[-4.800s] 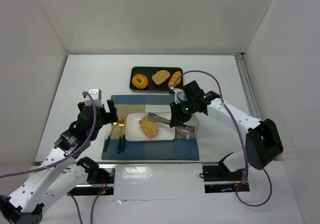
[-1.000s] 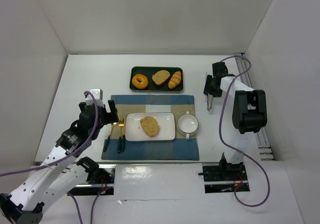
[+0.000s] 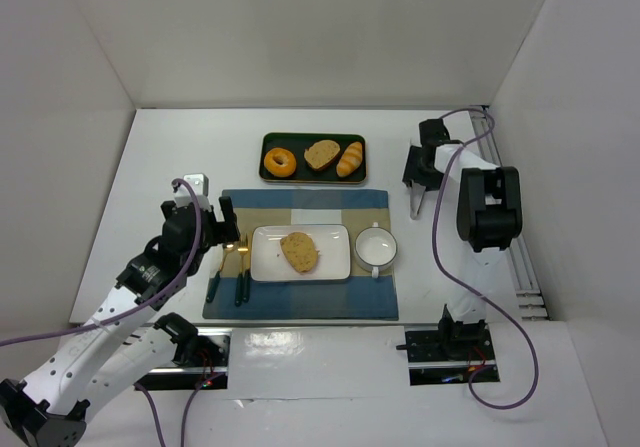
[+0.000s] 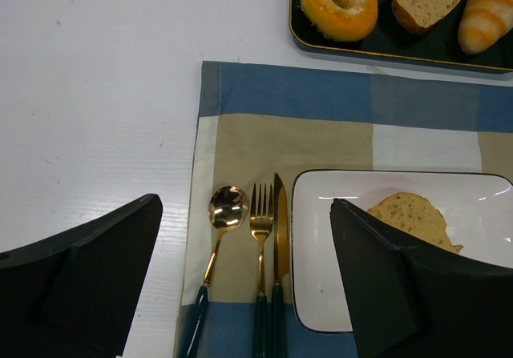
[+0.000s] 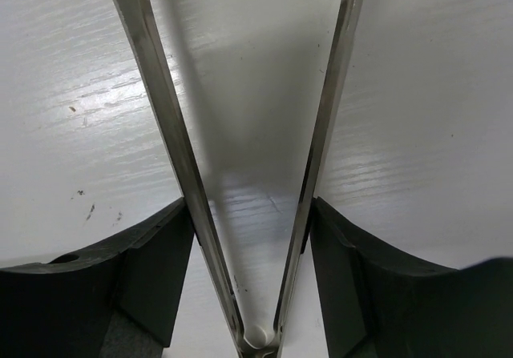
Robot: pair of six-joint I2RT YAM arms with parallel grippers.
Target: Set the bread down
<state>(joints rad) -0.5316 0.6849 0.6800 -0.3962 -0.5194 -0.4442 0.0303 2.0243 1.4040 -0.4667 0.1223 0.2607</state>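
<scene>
1. Where the white plate (image 3: 265,263) sits on the checked placemat (image 3: 300,303), the bread (image 3: 299,252) lies flat near its middle, touching no other food.
2. A spoon (image 4: 227,208), a fork (image 4: 261,206) and a knife (image 4: 278,222) lie side by side just left of the plate. A white bowl (image 3: 376,247) stands just right of it.
3. The left gripper (image 4: 246,204) hovers over the cutlery, its fingers spread wide with nothing between them.
4. Beyond the placemat, a dark tray (image 3: 300,173) holds a doughnut (image 3: 280,160), a rounder slice (image 3: 322,153) and a roll (image 3: 350,158).
5. Well off to the right, the right gripper (image 5: 250,206) is part-way open, with its fingers against both arms of the metal tongs (image 5: 160,110) it grips.
</scene>
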